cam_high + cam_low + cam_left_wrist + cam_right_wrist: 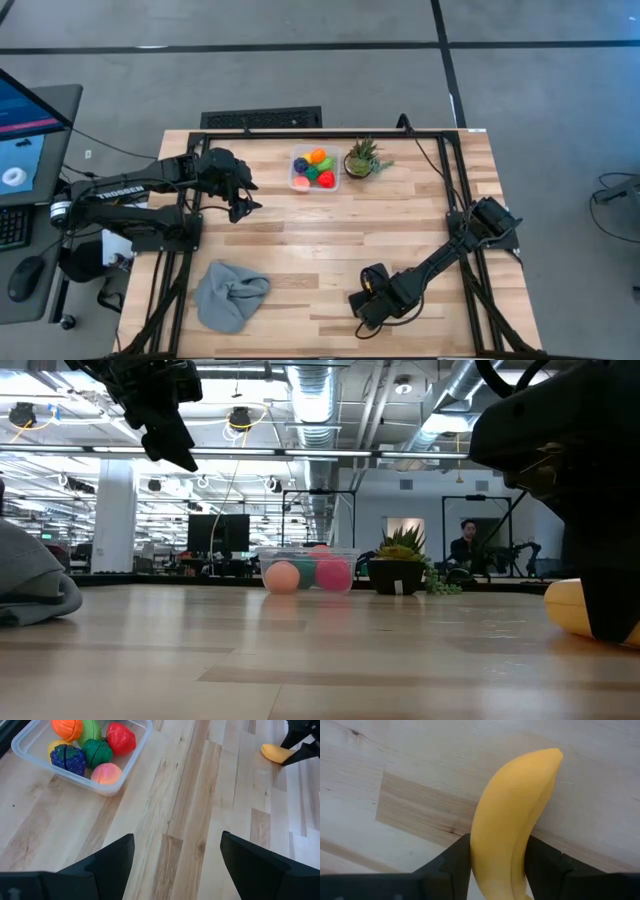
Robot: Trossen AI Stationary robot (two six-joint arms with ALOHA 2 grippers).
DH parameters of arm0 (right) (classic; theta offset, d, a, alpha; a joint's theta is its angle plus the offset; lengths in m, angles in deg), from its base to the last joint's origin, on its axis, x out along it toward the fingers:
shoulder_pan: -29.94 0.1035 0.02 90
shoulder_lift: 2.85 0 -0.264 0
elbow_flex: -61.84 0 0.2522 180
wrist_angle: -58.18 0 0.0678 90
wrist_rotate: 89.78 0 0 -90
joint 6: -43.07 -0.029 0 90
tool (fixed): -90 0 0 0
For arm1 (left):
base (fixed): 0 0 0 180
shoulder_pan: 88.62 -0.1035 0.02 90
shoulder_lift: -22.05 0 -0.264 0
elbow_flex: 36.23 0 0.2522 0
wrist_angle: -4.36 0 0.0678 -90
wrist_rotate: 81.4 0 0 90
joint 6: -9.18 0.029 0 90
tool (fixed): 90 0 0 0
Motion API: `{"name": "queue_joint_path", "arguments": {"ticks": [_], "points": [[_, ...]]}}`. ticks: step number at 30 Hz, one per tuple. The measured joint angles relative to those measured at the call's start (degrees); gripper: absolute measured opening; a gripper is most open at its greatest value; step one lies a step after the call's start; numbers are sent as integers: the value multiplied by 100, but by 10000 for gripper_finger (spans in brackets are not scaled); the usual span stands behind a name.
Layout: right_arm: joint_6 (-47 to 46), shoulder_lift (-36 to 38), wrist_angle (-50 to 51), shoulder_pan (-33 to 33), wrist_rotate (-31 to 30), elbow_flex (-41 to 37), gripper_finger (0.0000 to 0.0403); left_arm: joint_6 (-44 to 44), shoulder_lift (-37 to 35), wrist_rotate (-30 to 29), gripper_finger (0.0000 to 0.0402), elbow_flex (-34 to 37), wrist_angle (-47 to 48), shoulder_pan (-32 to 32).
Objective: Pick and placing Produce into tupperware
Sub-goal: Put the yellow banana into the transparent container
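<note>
The tupperware is a clear rectangular box at the table's far middle. It holds several toy fruits, also seen in the left wrist view and the low view. A yellow banana lies near the table's near edge, right of middle. My right gripper is down at it, shut on it. My left gripper is open and empty. It hangs in the air left of the tupperware. My right gripper pinches the banana between its two fingers, one on each long side, so the fingers lie across it. The held part is back from the blunt free end, which sticks out forward. The banana looks to lie on the table.
A small potted plant stands right beside the tupperware on its right. A crumpled grey cloth lies at the near left of the table. Bare wood stretches between the banana and the tupperware. A black frame runs along the table's edges.
</note>
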Motion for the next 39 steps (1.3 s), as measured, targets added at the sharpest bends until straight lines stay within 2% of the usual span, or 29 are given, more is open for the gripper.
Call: {"name": "queue_joint_path", "arguments": {"ticks": [39], "points": [[59, 143, 39, -154, -64, -10, 178, -9, 0, 0, 284, 0, 0, -1]]}}
